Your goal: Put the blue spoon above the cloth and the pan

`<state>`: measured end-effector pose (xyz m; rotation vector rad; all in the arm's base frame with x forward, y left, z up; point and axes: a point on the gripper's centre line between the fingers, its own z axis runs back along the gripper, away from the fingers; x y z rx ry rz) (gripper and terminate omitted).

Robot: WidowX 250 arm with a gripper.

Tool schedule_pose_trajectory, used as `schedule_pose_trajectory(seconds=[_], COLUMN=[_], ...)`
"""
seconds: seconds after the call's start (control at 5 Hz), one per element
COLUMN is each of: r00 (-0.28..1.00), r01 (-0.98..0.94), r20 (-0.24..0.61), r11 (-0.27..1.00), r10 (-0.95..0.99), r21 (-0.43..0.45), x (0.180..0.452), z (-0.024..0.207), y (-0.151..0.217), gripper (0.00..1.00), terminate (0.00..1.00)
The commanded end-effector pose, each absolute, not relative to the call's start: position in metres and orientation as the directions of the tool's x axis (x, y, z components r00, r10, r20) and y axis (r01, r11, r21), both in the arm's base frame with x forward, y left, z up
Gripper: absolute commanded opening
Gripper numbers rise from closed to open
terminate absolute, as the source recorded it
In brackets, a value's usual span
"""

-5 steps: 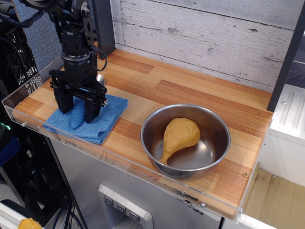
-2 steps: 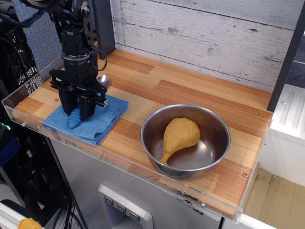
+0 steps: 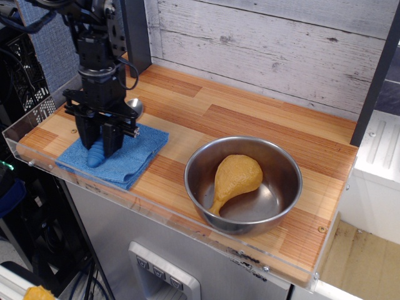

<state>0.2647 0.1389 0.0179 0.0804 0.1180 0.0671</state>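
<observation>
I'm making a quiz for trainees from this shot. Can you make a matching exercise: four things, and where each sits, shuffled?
Things:
1. spoon
2. cloth
3. pan
4. drumstick toy

Places:
A. inside the pan
B. near the counter's left front corner
C. between the fingers of the gripper, over the cloth
D. on the counter, right of the cloth

Pairs: 1-C, 2-B, 3-D, 4-A
</observation>
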Motion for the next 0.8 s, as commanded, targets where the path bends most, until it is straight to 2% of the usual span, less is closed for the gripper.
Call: schedule_pose_trajectory(seconds=[0.0, 0.2, 0.6], r00=[0.994, 0.997, 0.998], r01=[-0.108, -0.069, 0.058], r20=[0.002, -0.010, -0.036], r11=[0.988, 0.991, 0.987], r10=[0.109, 0.071, -0.054], r21=[0.106, 0.111, 0.149], x=[0.269, 0.275, 0.301], z=[0.083, 0.092, 0.094], y=[0.149, 0.130, 0.068], gripper=[0.00, 0.00, 0.00], terminate=[0.00, 0.00, 0.00])
